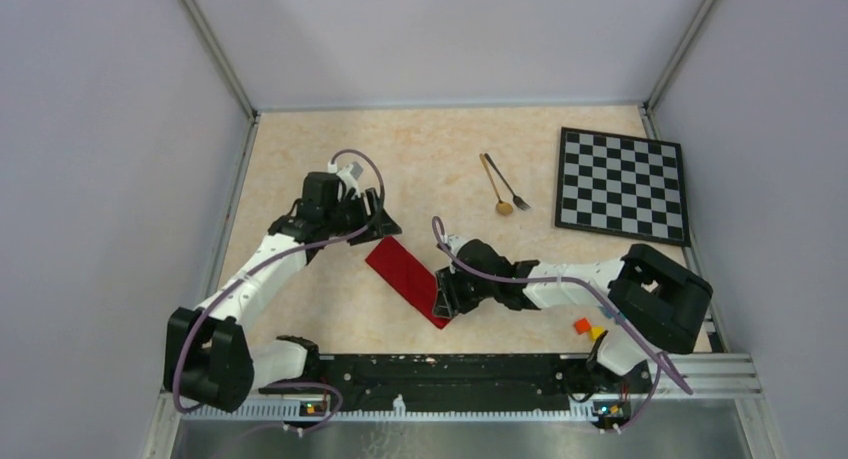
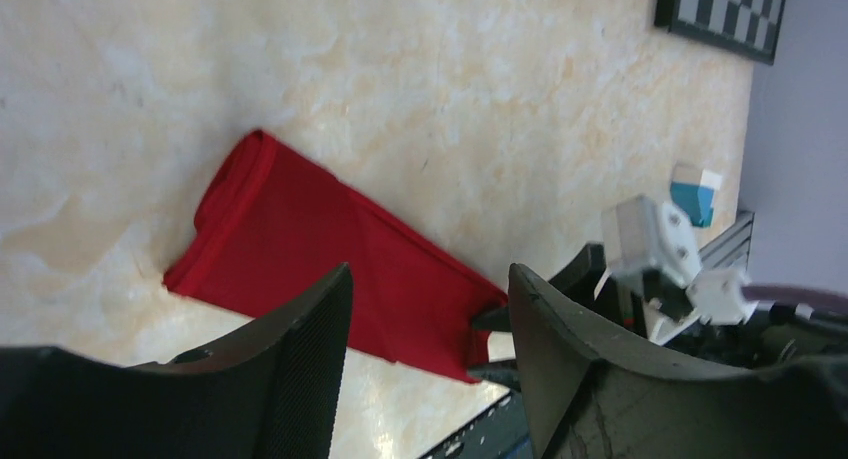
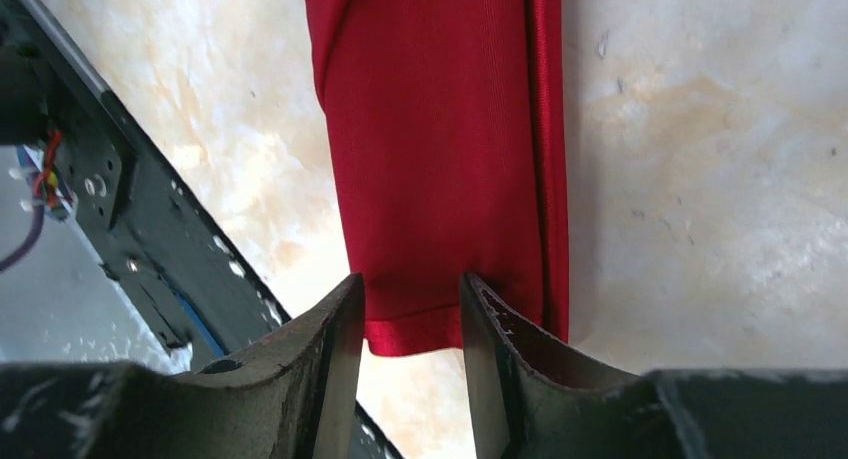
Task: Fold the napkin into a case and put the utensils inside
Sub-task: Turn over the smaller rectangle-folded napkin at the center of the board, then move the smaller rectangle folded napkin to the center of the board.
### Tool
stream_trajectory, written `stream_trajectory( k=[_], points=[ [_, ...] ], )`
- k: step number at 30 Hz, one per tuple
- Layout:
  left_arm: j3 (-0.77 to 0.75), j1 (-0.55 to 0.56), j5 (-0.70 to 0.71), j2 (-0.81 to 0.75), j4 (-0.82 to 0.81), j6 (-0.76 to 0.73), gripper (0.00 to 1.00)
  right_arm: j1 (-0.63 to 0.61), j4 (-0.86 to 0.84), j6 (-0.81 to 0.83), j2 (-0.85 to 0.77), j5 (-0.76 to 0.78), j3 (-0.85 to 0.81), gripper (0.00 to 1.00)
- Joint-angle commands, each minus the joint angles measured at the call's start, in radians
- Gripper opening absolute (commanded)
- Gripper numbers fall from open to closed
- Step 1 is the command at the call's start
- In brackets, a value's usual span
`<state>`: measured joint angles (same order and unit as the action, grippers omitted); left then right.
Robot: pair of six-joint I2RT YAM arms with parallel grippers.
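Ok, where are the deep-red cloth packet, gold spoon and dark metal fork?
Deep-red cloth packet [image 1: 403, 269], top view, mid-fabric.
Gold spoon [image 1: 504, 208], top view, bowl.
Dark metal fork [image 1: 520, 202], top view, tines.

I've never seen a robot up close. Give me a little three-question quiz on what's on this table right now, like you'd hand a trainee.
1. True or false: the spoon and fork are already inside the red case.
2. Which gripper is at the case's near end, the end closest to the arm bases? A) left gripper B) right gripper C) neither
3. Fill in: seen from above, the checkered board lies to the ___ of the utensils.

Key
1. False: both lie on the bare table, apart from the case.
2. B. The left gripper is open near the far end.
3. right
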<state>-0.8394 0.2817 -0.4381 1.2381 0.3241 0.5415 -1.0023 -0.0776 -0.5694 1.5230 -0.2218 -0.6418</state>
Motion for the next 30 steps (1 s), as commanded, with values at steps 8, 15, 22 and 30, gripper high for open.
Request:
stream_trajectory(
  k=[8, 15, 22, 30],
  points=[
    [0.172, -0.004, 0.013, -0.182, 0.058, 0.066, 0.65, -0.052, -0.327, -0.321, 0.116, 0.051, 0.011, 0.4],
    [0.196, -0.002, -0.022, -0.181, 0.051, 0.082, 0.66, -0.051, -0.133, -0.178, -0.001, 0.102, -0.044, 0.51],
    [0.272, 0.125, 0.006, -0.262, -0.025, 0.203, 0.66, 0.021, 0.074, 0.061, -0.041, -0.003, -0.074, 0.58],
    [0.186, 0.136, 0.089, -0.322, 0.078, 0.172, 0.66, 0.023, 0.105, 0.068, 0.034, 0.075, -0.086, 0.5]
  ],
)
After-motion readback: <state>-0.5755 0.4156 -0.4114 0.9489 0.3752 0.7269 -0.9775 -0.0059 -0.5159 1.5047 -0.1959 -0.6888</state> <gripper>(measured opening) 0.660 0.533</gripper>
